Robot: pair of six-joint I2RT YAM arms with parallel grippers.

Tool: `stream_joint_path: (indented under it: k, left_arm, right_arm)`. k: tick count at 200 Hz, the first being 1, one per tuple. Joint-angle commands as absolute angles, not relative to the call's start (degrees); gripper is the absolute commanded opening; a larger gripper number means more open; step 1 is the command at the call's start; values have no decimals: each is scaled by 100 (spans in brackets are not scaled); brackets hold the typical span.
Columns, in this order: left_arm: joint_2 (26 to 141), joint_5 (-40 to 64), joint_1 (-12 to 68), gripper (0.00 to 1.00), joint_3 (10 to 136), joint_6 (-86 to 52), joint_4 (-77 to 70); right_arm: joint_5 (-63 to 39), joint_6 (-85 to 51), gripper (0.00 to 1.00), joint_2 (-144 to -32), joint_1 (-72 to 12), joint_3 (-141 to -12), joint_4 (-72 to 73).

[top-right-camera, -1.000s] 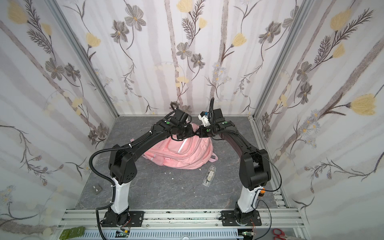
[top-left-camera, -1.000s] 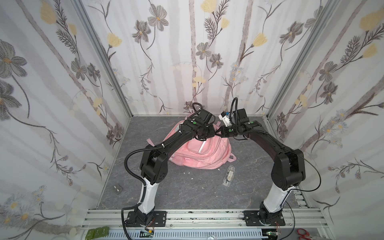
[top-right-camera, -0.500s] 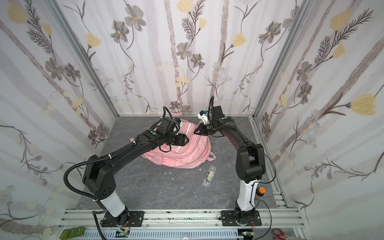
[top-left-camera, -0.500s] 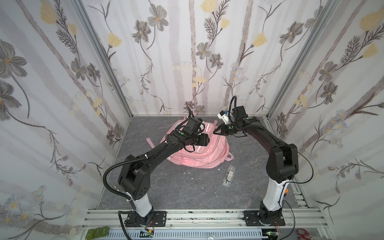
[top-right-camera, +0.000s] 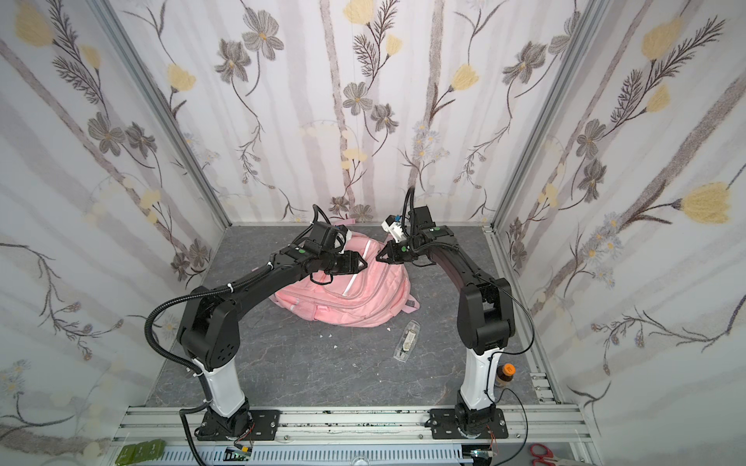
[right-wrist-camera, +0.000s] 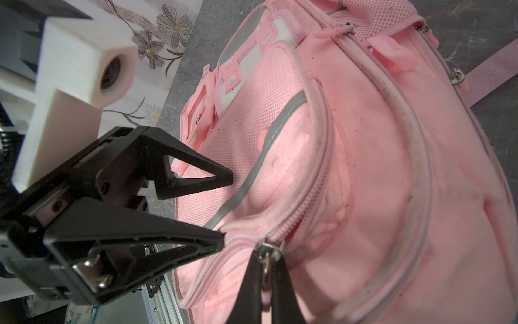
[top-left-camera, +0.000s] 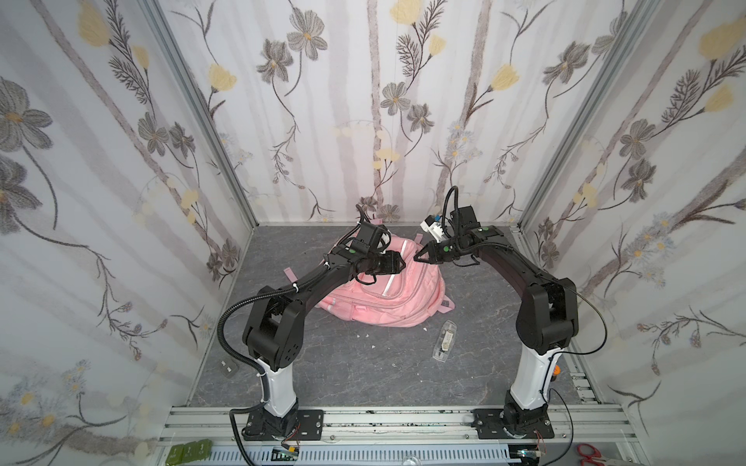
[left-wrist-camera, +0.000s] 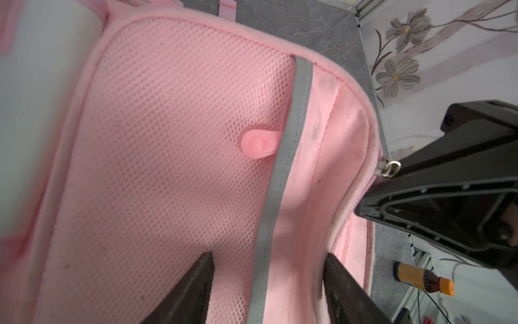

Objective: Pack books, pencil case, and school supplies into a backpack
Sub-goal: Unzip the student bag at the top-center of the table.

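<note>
The right tool (right-wrist-camera: 267,256) clamped the zipper pull (left-wrist-camera: 388,168); the left tool (left-wrist-camera: 267,255), part-open and empty, faced the soft backpack (top-left-camera: 387,298), probably best pinched nearby.

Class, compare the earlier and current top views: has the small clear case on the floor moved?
No. The clear case lies at the same spot and angle, equally far from the front rail.

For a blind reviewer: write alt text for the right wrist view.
The right gripper pinches a metal zipper pull on the front pocket of a pink backpack. Beside it the left gripper hangs open, one fingertip at the pocket's edge.
</note>
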State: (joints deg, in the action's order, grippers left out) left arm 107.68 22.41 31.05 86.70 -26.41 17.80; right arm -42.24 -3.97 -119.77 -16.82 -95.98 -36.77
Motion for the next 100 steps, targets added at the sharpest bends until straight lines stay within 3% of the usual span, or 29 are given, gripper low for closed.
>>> stream_joint_path:
  k: [1,49,76,100]
  left_arm:
    - [11008,2601,3032,63,8828,-3015,1008]
    - [11461,3522,3001,53,8947,-3425,729]
    - [11267,3551,2912,31,8496,-3653,300]
    - [11063,3499,2796,26,8004,-3908,-69]
  right_arm:
    - [-4735,-199,0,-11988,-1696,-9659,-3790]
    - [-4843,-48,0,-12021,-1696,-9756,-3908]
    - [-4828,-3,0,-12041,-1696,-9756,-3920]
    - [-4833,25,0,-12059,-1688,-9789,-3930]
